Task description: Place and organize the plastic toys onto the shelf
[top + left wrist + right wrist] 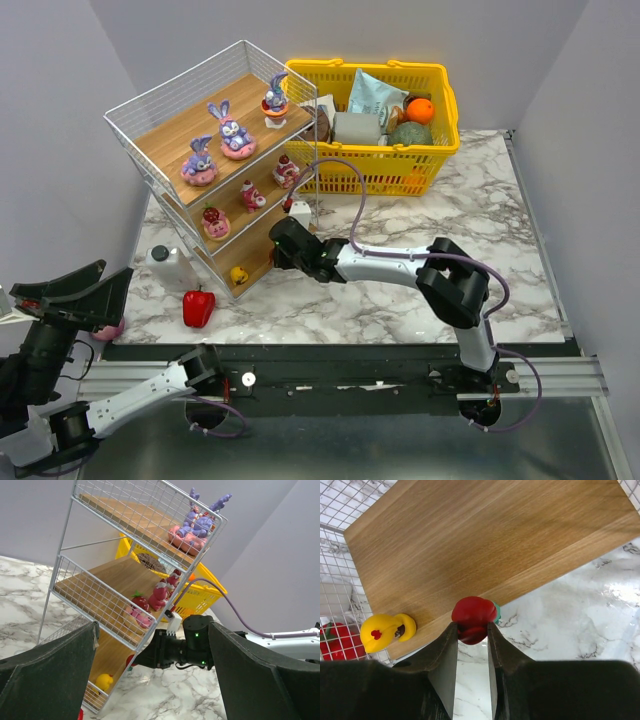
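The shelf [137,118] stands slanted at the back left. Its top board carries three purple bunnies [232,130], and its middle board carries three pink-red figures [251,194]. A yellow piece [385,631] lies on the bottom board [485,545]. My right gripper [472,627] is shut on a small red toy with a green tip [472,616], at that board's front edge. In the top view the right gripper [272,250] reaches into the lowest tier. My left gripper [152,645] is open and holds nothing, off the table's near left corner and facing the shelf.
A red bell pepper [198,307] and a white bottle [170,265] stand just in front of the shelf. A yellow basket [440,150] of groceries sits at the back. Something pink [108,328] shows under the left gripper at the table's left edge.
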`<act>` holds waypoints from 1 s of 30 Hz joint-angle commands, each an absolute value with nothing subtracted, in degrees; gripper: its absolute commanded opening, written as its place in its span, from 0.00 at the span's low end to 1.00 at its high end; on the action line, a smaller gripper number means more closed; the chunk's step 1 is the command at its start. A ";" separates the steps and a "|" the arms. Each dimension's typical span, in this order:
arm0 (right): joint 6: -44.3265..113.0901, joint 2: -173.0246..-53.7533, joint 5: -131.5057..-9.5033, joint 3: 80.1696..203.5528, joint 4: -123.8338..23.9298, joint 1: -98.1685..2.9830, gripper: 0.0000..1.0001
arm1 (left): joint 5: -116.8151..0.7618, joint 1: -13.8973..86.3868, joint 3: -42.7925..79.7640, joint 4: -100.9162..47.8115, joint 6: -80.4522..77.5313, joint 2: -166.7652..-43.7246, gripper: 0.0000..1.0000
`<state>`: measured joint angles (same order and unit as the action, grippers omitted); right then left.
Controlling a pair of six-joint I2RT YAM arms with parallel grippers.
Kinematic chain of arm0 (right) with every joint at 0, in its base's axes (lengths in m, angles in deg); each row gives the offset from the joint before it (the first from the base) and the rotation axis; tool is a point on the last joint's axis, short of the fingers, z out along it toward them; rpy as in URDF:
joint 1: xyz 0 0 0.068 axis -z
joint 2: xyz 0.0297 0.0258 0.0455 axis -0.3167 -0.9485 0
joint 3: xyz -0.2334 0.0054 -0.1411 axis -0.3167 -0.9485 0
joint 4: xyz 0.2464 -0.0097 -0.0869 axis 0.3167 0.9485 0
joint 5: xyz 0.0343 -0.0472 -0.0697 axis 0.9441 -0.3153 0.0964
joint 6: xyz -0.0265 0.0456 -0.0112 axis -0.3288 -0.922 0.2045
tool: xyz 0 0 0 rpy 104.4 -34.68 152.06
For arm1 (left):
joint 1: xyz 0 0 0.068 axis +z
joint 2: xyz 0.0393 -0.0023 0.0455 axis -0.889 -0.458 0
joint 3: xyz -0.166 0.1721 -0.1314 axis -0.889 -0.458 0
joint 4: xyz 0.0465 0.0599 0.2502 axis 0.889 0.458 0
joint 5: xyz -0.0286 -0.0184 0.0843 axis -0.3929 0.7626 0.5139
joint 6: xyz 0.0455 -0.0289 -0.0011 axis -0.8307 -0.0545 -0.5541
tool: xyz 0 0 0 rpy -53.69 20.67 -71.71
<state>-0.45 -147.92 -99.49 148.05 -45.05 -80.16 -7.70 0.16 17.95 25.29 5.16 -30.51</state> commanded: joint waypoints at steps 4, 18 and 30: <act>3.75 -150.78 -97.48 151.56 -48.09 -80.25 0.22 | -5.73 -1.77 19.44 25.91 5.06 -27.29 0.99; 6.48 -152.98 -95.90 153.77 -48.70 -80.25 0.24 | -5.38 -1.77 19.71 26.44 5.24 -27.03 0.99; 6.74 -152.63 -96.95 148.76 -56.96 -80.43 0.26 | -5.21 -1.85 19.79 26.79 5.33 -27.20 0.99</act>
<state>4.23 -151.66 -97.65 150.47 -50.89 -80.27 -6.89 0.16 18.22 26.29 5.16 -30.53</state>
